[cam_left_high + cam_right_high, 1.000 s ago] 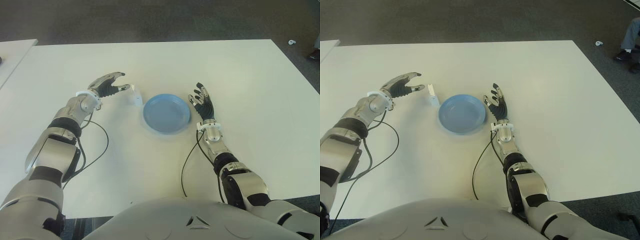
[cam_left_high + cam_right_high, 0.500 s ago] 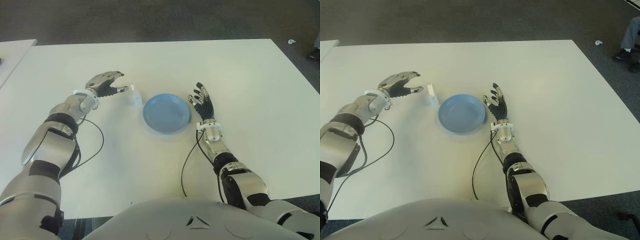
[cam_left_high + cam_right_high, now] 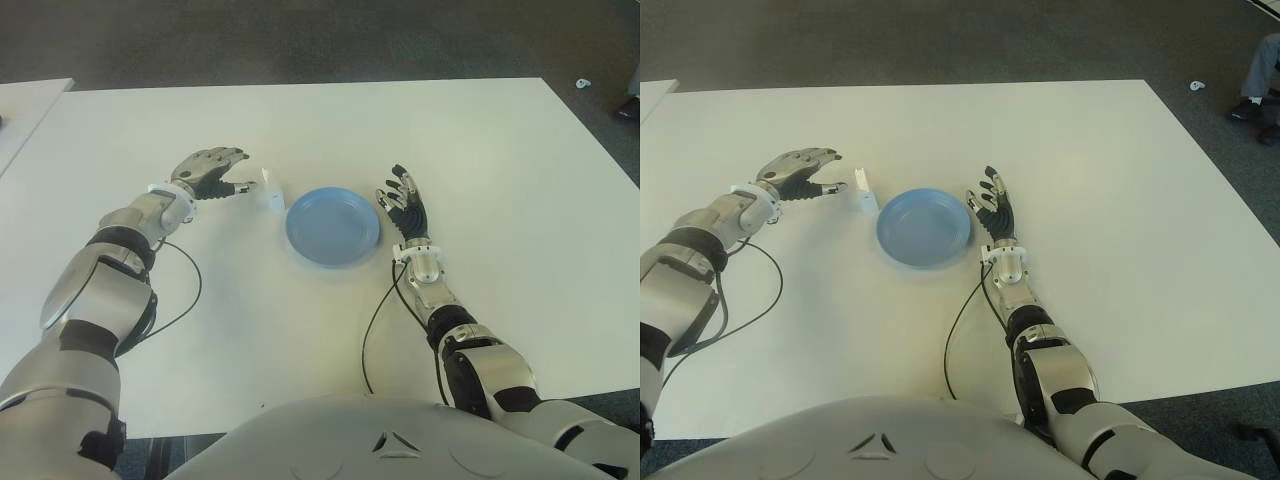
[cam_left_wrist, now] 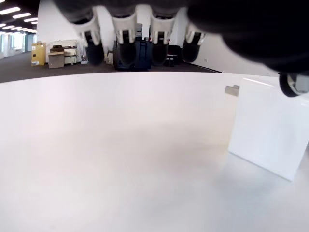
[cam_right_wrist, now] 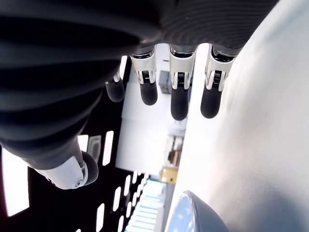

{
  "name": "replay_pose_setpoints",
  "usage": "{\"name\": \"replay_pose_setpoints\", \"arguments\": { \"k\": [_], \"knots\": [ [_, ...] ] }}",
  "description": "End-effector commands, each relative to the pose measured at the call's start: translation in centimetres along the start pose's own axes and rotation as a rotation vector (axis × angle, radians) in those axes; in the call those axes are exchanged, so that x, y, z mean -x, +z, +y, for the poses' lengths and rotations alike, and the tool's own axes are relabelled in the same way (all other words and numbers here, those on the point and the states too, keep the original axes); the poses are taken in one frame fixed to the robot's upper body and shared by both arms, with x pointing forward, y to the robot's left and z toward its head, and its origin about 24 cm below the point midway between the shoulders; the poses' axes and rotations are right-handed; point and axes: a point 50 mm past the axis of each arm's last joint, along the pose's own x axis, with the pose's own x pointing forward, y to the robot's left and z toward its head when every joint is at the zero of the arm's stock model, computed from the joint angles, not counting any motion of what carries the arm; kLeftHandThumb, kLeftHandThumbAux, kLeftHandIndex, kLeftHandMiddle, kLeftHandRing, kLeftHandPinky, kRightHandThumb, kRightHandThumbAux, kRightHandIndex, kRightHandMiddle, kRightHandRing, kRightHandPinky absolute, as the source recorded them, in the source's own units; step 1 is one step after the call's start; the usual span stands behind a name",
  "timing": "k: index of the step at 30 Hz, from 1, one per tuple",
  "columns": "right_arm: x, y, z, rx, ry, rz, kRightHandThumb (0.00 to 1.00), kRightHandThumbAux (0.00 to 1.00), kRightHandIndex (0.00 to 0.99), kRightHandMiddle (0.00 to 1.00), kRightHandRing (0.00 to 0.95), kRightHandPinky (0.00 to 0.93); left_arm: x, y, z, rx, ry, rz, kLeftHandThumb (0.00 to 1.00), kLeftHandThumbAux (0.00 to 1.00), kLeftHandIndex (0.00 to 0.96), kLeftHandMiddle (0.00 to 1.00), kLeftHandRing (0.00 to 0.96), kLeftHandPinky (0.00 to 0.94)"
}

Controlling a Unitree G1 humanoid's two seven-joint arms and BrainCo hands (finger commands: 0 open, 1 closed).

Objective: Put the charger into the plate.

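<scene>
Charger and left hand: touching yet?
Apart. Left eye view shows bare table between the left hand and the upright charger; fingers open.

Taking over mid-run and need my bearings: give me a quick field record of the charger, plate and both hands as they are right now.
charger: white, standing on the table, just left of the plate, not in it
plate: blue, nothing in it
left hand: open, just left of the charger, fingers toward it, holding nothing
right hand: open, fingers spread, just right of the plate, idle
task status: charger not yet grasped
</scene>
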Motion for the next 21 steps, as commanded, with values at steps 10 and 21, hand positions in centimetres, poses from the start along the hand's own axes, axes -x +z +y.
{"name": "replay_pose_setpoints", "arguments": {
  "k": [10,21],
  "knots": [
    [5.4,-5.7,1.2,0.025,0.038,0.315,0.0,0.654,0.0,0.11,0.156,0.219,-0.1,0.3,-0.6,-0.101,-0.013,-0.011,0.336,0.124,0.0,0.0,0.0,0.0],
    [5.3,-5.6,1.3,0.027,0.04,0.311,0.0,0.655,0.0,0.119,0.183,0.248,-0.3,0.9,-0.1,-0.115,0.021,-0.055,0.319,0.137,0.0,0.0,0.0,0.0]
  ]
}}
